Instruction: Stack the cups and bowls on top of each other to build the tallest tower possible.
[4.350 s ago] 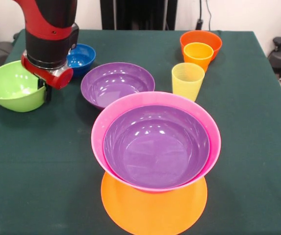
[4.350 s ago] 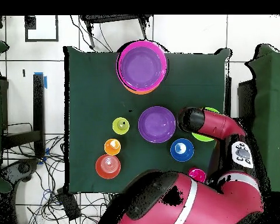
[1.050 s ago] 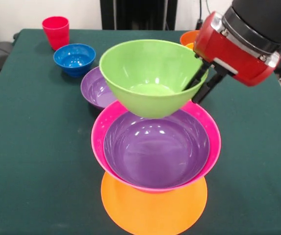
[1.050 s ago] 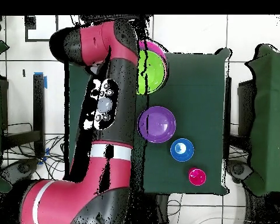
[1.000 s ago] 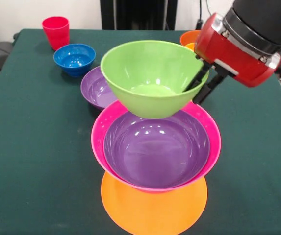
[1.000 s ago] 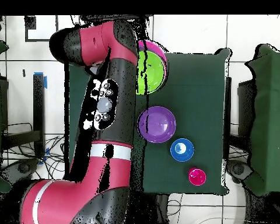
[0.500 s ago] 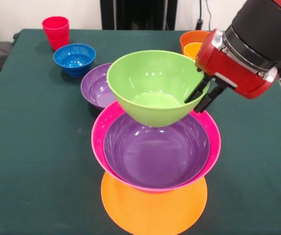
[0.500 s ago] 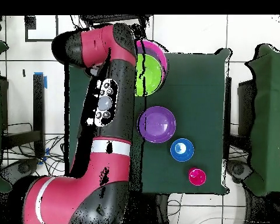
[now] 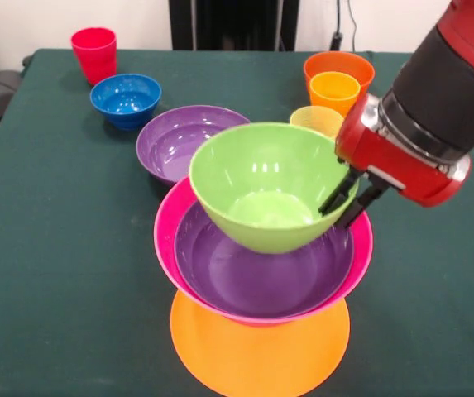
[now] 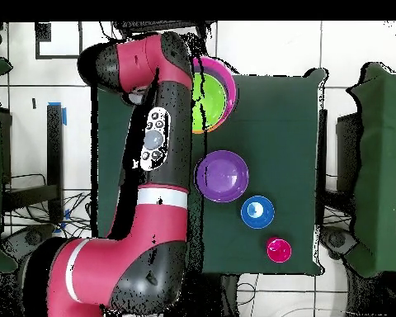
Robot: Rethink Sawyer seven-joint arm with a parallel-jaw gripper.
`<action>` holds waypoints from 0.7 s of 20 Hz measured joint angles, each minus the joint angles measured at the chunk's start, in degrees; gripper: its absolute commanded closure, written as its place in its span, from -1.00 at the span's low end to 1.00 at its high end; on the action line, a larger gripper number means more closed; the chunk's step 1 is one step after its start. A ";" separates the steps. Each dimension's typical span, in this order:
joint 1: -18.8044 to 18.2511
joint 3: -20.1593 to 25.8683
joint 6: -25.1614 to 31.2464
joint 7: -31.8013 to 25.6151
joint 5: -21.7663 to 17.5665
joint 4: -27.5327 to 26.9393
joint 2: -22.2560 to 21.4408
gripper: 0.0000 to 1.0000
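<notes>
Gripper (image 9: 348, 201) pinches lime green bowl's (image 9: 265, 186) rim above the tower (image 9: 261, 273)

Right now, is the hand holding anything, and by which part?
Yes. The hand grips the lime green bowl by its rim, one finger inside the wall and one outside, over the purple bowl in the tower.

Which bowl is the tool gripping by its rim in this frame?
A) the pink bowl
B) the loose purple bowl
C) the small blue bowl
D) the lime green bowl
D: the tool pinches the rim of the lime green bowl, held over the purple bowl nested in the pink bowl.
</notes>
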 measured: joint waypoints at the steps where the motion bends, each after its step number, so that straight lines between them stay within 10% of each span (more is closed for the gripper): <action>1: -0.09 0.00 -0.08 0.00 0.24 -0.43 0.46 1.00; 12: -0.59 -0.40 -1.17 0.00 0.95 -3.43 3.97 1.00; 13: -0.64 -0.77 -1.17 0.00 0.91 -3.66 4.14 -1.00; 14: -0.65 -0.91 -1.17 0.00 0.90 -3.71 4.15 -1.00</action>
